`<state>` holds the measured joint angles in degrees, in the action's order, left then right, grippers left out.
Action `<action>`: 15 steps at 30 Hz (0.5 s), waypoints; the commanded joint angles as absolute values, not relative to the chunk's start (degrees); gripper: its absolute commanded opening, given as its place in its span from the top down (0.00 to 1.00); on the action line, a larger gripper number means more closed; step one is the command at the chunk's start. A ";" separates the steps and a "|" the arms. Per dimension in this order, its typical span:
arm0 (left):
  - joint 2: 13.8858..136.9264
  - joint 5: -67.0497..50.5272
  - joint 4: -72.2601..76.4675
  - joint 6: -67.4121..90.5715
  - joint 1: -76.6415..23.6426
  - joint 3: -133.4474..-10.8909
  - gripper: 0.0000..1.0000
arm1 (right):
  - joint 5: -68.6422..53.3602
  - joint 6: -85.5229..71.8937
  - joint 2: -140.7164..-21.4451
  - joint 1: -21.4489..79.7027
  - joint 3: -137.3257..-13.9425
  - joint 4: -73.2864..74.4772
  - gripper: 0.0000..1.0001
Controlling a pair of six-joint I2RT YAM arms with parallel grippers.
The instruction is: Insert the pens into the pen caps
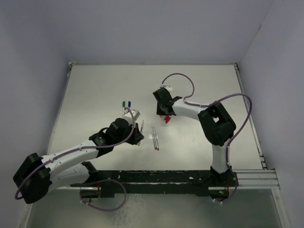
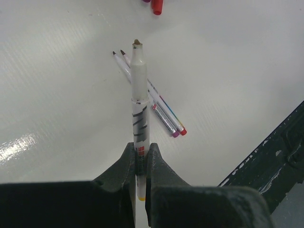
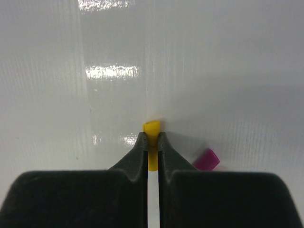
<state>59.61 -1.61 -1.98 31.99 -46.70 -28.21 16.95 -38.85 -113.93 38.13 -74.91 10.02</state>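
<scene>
Left gripper (image 2: 141, 154): jaws closed on the lower barrel of the yellow-ended pen (image 2: 139, 90).
Yellow-ended pen: held clear of the table (image 1: 95, 95), uncapped, dark tip pointing away from the wrist camera, yellow end showing behind the fingers.
Right gripper (image 3: 152, 140): jaws pinched on the yellow cap (image 3: 152, 127), down at the table surface.
Yellow cap: between the right fingertips, its end poking out just past them.
Purple cap (image 3: 206, 160): loose on the table, just beside the right gripper.
Red cap (image 2: 157, 5): loose on the table, near the right gripper in the overhead view.
Purple-ended pen (image 2: 164, 118) and red-ended pen (image 2: 168, 112): uncapped, lying side by side and touching, between the two arms.
Green-ended pen (image 1: 124, 104) and blue-ended pen (image 1: 129, 104): side by side just beyond the left gripper; whether they are capped cannot be told.
Held pen and yellow cap: well apart.
</scene>
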 commanded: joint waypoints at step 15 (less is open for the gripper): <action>58.23 -7.61 4.02 29.61 -46.82 -32.11 1.00 | 3.76 -32.77 -83.34 38.67 -55.82 -12.02 1.00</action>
<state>59.68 -2.48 -2.90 31.68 -46.70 -29.58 8.88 -34.24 -89.32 38.35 -61.21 -1.19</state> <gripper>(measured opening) 0.061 0.038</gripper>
